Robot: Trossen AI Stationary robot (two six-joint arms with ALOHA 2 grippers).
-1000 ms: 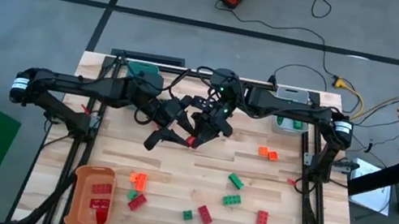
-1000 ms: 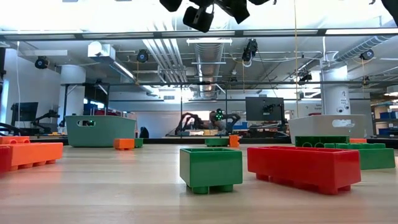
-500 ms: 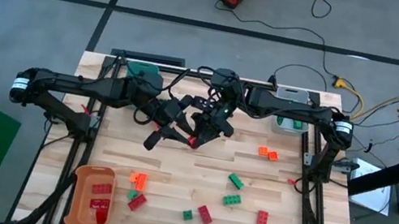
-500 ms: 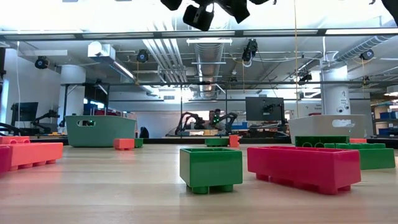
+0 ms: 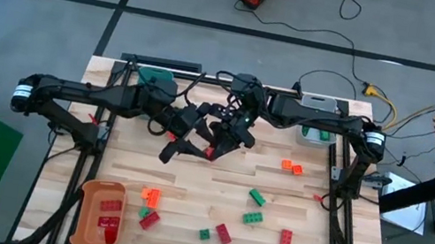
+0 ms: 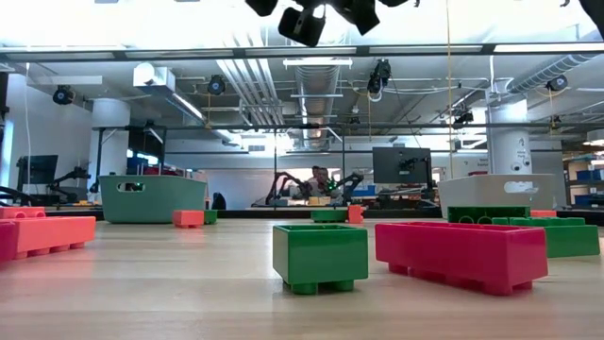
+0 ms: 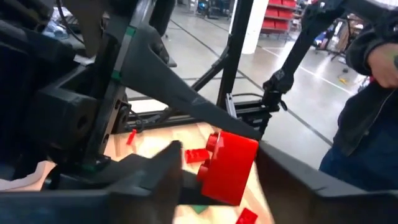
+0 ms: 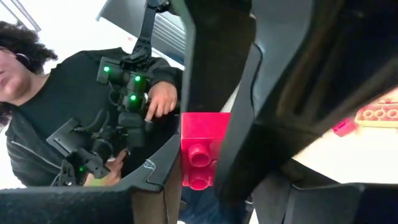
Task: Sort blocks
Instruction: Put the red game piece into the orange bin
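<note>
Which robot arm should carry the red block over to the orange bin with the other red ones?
Probably the left arm. Both grippers meet mid-table around the red block, left gripper and right gripper. The orange bin, already holding red blocks, sits at the table's near left corner, on the left arm's side.

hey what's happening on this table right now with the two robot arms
Both arms meet above the middle of the table, with a red block between them. The right gripper is shut on it; the left gripper has it between its fingers too, apparently a handover. Other blocks lie loose on the table; some red ones sit in the orange bin.
</note>
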